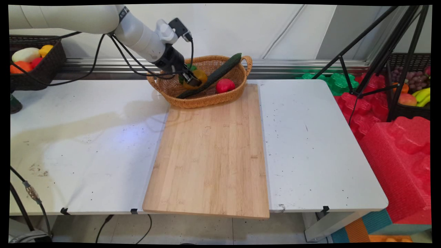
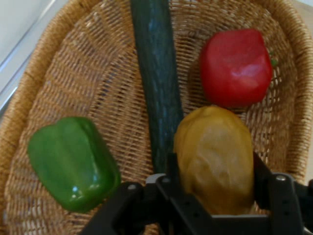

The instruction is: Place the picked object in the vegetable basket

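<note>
The tool [image 2: 215,181] pinches a yellow pepper [image 2: 215,156] inside the wicker basket [image 2: 63,63] beside cucumber [image 2: 155,83] and peppers.

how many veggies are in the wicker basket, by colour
green: 2, a cucumber and a green pepper
red: 1, a red pepper
yellow: 1, a yellow pepper, between the fingers of the gripper
total: 4 in the wicker basket
</note>
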Robot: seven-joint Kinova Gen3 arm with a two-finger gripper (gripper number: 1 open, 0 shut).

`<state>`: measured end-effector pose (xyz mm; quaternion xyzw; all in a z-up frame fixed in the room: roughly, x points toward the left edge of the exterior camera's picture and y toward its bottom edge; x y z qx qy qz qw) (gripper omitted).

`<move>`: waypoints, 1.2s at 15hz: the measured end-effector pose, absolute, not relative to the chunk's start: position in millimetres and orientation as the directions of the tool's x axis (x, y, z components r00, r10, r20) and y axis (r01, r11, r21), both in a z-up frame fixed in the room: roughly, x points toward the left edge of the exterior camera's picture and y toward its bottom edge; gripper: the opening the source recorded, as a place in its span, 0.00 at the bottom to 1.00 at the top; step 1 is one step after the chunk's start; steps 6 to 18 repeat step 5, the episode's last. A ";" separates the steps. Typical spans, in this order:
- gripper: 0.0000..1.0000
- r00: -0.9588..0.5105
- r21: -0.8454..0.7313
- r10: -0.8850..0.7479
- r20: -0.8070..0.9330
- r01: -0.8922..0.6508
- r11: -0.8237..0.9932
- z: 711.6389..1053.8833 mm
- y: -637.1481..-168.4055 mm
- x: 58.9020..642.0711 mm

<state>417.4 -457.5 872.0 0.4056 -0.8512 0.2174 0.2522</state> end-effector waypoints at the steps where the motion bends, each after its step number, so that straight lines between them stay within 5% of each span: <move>1: 0.00 -0.548 -0.163 -0.578 0.605 -0.795 0.584 869.7 -459.1 416.6; 2: 1.00 -0.553 -0.161 -0.573 0.605 -0.790 0.592 867.9 -460.6 415.7; 18: 1.00 -0.563 -0.160 -0.558 0.610 -0.777 0.609 866.6 -464.6 413.6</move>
